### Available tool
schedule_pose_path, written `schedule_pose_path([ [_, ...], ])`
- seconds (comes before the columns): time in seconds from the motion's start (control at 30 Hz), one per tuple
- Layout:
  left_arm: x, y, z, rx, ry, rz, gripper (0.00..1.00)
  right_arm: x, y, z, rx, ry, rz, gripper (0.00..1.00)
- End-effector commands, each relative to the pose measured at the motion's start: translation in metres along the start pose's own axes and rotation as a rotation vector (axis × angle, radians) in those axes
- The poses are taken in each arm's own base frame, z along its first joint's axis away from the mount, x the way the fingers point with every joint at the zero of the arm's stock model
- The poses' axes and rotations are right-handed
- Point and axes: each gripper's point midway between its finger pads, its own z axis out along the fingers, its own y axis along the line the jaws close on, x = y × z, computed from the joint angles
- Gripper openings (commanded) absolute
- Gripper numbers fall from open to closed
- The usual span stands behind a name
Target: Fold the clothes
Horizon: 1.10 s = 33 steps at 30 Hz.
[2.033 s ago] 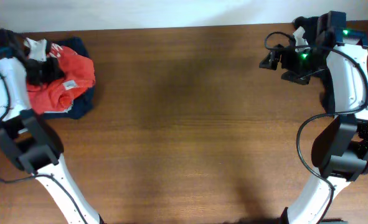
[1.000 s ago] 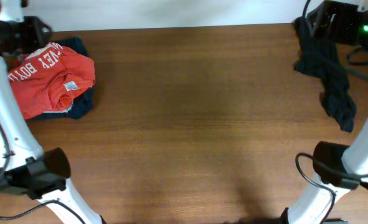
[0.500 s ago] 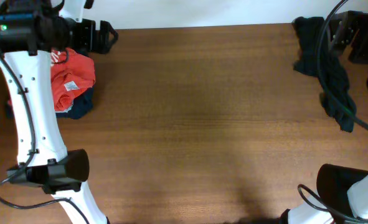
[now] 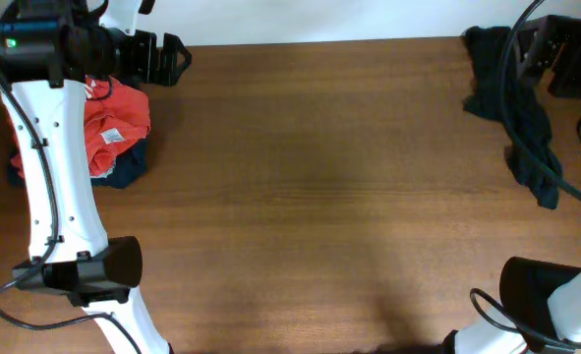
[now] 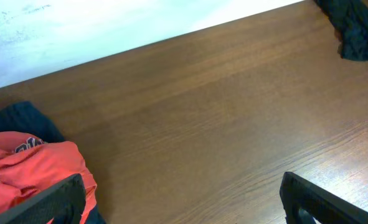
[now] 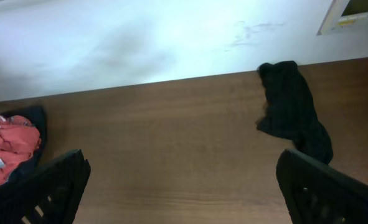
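The left arm (image 4: 46, 167) is standing tall, its white links climbing from the near edge of the brown wooden tabletop (image 4: 319, 197) toward the tabletop's far-left corner. There the wrist is bending sideways, so the left gripper (image 5: 182, 186) is pointing along the tabletop's far edge. This gripper is hovering above the tabletop with its two black fingers (image 5: 40, 202) spread wide and nothing between them.

The crumpled red garment with white lettering (image 4: 113, 123) is lying at the tabletop's far-left corner. It is resting on a dark navy garment (image 4: 125, 169) that is showing around its edges. In the overhead view the left arm is covering part of this pile.

The right arm (image 4: 575, 315) is rising off the tabletop's right side, with much of it out of the overhead view. The right gripper (image 6: 182, 155) is looking down on the tabletop from well above, its black fingers (image 6: 320, 186) spread wide and holding nothing. The crumpled blue-black garment (image 4: 521, 108) is lying at the tabletop's far-right corner, trailing in a loose strip from the far edge toward the near edge. Neither gripper is touching any cloth.
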Motion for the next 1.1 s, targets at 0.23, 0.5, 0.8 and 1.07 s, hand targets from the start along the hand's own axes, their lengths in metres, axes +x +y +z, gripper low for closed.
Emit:
schedule_pose_path([
  [0.23, -0.006, -0.006, -0.016, -0.006, -0.036, 0.026, 0.99, 0.038, 0.014, -0.106, 0.102, -0.070, -0.118, 0.99],
  [0.5, -0.006, -0.005, -0.016, -0.007, -0.036, 0.026, 0.99, 0.095, 0.001, -0.145, 0.222, -0.215, -0.162, 0.98],
  [0.8, -0.006, -0.005, -0.016, -0.007, -0.036, 0.026, 0.99, 0.139, 0.021, -0.069, -0.029, -0.514, -0.278, 0.98],
  [1.07, -0.006, -0.005, -0.016, -0.007, -0.036, 0.026, 0.99, 0.212, 0.015, -0.005, -0.109, -0.659, -0.337, 0.98],
])
